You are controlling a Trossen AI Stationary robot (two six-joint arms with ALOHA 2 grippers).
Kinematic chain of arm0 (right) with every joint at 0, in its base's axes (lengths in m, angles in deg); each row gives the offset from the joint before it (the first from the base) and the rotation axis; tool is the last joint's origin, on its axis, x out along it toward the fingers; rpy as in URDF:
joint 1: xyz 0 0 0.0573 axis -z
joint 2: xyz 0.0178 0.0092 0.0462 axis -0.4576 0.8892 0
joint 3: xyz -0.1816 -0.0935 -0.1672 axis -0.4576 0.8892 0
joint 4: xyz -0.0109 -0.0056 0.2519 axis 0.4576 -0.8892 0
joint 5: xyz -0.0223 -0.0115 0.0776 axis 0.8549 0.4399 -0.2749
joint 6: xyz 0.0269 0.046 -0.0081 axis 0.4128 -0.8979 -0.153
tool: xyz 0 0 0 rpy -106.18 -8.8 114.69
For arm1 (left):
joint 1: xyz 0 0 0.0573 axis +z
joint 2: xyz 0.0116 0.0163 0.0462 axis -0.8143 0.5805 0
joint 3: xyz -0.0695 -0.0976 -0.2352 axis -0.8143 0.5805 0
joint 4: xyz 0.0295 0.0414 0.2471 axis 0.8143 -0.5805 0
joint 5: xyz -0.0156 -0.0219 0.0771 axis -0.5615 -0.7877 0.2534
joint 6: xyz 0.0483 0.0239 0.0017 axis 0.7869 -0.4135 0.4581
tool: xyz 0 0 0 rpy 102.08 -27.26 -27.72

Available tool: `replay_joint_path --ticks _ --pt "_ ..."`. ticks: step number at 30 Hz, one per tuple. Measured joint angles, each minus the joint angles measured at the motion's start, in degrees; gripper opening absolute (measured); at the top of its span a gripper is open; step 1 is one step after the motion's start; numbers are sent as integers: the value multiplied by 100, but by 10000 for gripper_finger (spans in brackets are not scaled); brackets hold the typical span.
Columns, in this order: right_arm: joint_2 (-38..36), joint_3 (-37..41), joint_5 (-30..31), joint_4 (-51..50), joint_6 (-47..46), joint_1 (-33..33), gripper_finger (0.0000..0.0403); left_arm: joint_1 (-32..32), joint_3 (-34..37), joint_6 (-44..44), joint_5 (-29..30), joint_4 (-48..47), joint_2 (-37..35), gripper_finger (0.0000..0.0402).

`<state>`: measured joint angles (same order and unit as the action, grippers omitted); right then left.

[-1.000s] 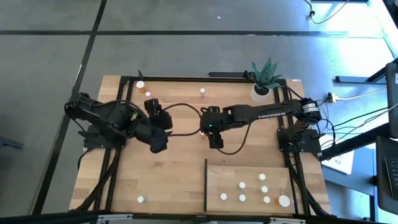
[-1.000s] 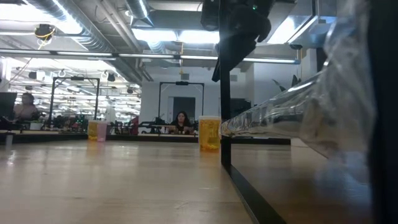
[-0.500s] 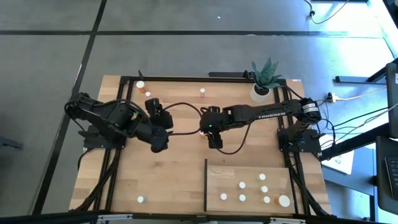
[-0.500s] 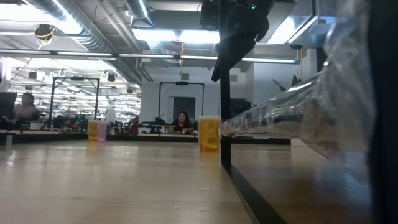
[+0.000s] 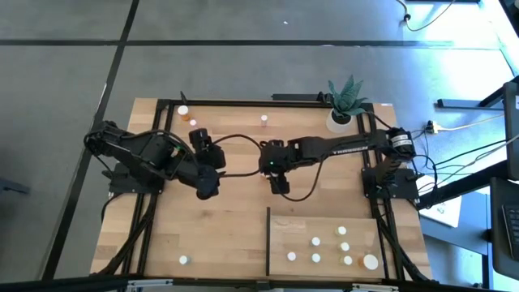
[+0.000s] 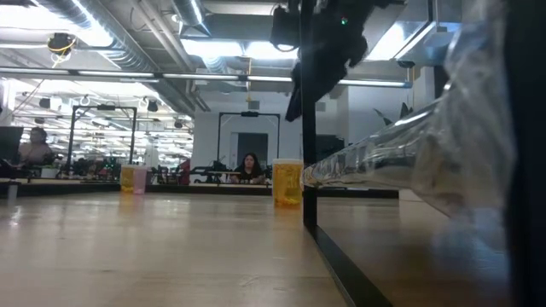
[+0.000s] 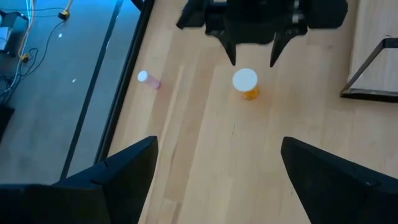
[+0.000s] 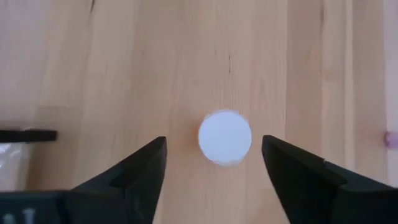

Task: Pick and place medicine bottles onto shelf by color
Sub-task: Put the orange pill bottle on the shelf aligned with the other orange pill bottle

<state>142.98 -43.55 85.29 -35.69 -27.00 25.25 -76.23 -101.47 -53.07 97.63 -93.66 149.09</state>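
Note:
An orange medicine bottle (image 7: 245, 83) with a white cap (image 8: 225, 137) stands upright on the table's middle. My right gripper (image 8: 213, 139) hangs open above it, fingers pointing down on either side of the cap and clear of it; the low view shows the gripper (image 6: 320, 51) well above the bottle (image 6: 287, 182). My left gripper (image 5: 208, 188) waits open to the left, raised and facing the bottle. The shelf (image 5: 324, 227) lies at the near right and bears several bottles.
Loose bottles stand at the far left (image 5: 183, 109) (image 5: 193, 123), far middle (image 5: 264, 119) and near left (image 5: 184, 259). A potted plant (image 5: 340, 118) sits at the far right. The shelf's dark upright edge (image 5: 268, 241) faces the table's middle.

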Motion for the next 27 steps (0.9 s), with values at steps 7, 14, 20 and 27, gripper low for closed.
replay_joint_path --ticks 7,14,20,27 --pt "159 75 112 223 375 0 315 -4 0 -1 0 23 2 335" --pt "471 75 138 180 621 138 316 -4 0 -1 -9 33 2 335" --pt "633 75 -102 187 697 338 316 -4 0 1 -18 33 2 335" --pt "757 74 -317 215 726 488 316 -4 0 -1 -22 33 2 335"
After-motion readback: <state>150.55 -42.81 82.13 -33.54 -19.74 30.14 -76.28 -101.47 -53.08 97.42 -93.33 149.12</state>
